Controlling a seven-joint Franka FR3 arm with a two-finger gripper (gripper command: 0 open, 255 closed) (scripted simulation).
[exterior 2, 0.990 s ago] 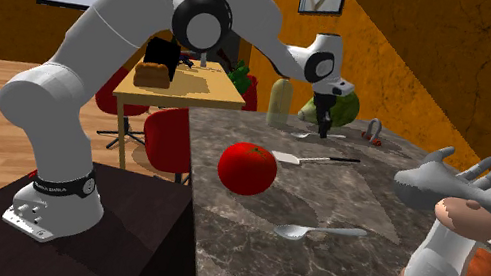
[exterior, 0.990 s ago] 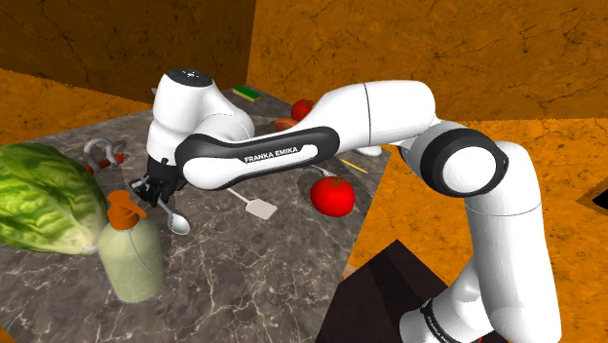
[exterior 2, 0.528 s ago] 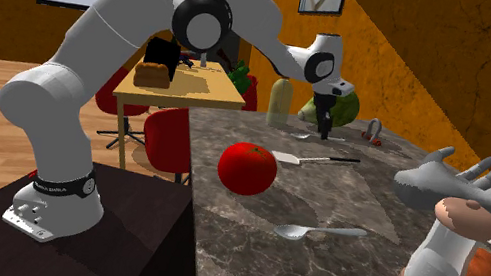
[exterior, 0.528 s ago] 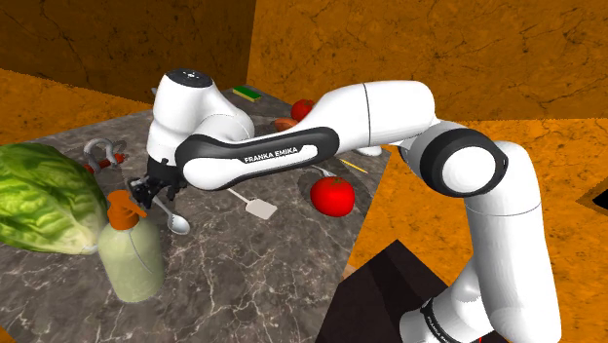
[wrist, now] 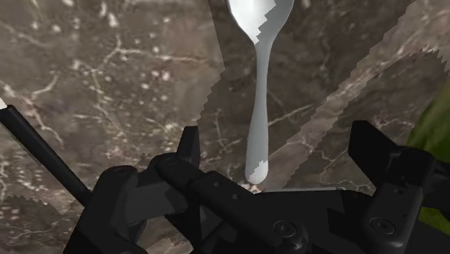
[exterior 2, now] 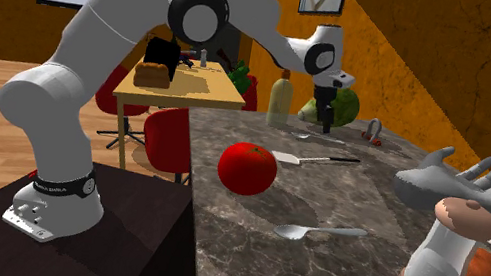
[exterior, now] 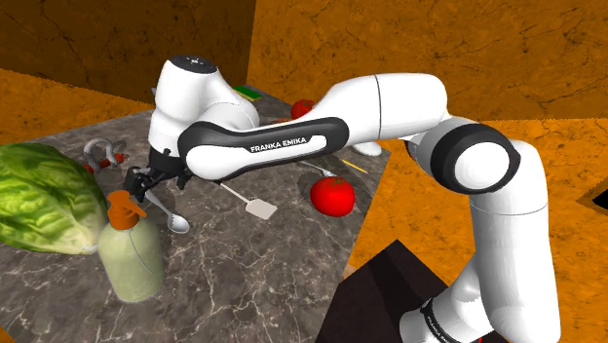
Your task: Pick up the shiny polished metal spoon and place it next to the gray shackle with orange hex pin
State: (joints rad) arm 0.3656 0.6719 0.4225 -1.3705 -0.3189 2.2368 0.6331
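Spoon [wrist: 261, 79], silvery, lies on the marbled counter [exterior: 244, 263], its handle end between the hand's [wrist: 278, 137] fingers [wrist: 190, 148]. They stand wide apart and neither touches it, so nothing is grasped. The hand hangs close above, beside a green bottle [exterior: 130, 255] and a lettuce [exterior: 39, 195]. The grey shackle [exterior: 97, 150] sits nearby, apart from the spoon.

The shiny silver spoon [wrist: 261, 86] lies flat on the dark marbled surface [exterior: 244, 263] — handle end towards the grey shackle [exterior: 95, 146] nearby — whose pin is orange-red.
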